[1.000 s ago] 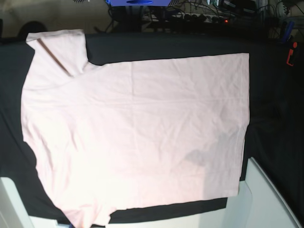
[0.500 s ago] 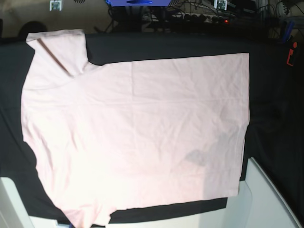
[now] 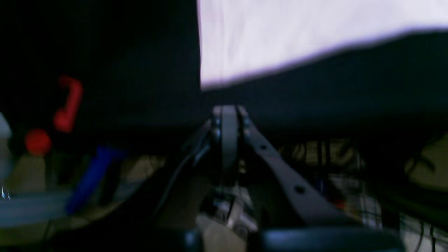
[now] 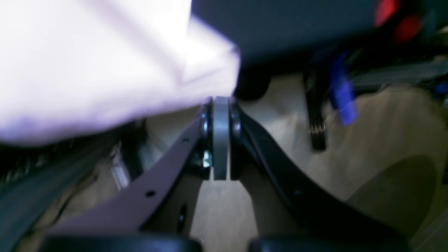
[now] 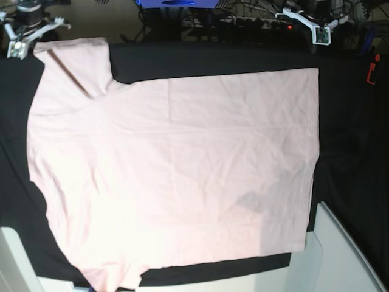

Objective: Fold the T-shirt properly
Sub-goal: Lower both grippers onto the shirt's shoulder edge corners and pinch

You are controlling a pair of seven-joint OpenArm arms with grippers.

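The pale pink T-shirt (image 5: 176, 170) lies spread flat on the black table cloth (image 5: 352, 152), plain side up, with one sleeve at the far left corner and the hem toward the right. No lettering shows. My right gripper (image 5: 15, 42) hovers at the far left corner beside that sleeve. In the right wrist view it (image 4: 220, 105) is shut and empty, just off the shirt's (image 4: 87, 70) edge. My left gripper (image 5: 319, 33) sits at the far right, behind the hem corner. The left wrist view shows it (image 3: 227, 113) shut and empty, short of the shirt (image 3: 297, 35).
A red clip (image 5: 372, 70) hangs at the right edge of the cloth. White table parts show at the near right (image 5: 340, 255) and near left (image 5: 15, 261). Cables and a blue object (image 5: 176, 3) crowd the area behind the table.
Both arms have come into the base view at the far corners, where only small tips showed before. The T-shirt has not moved.
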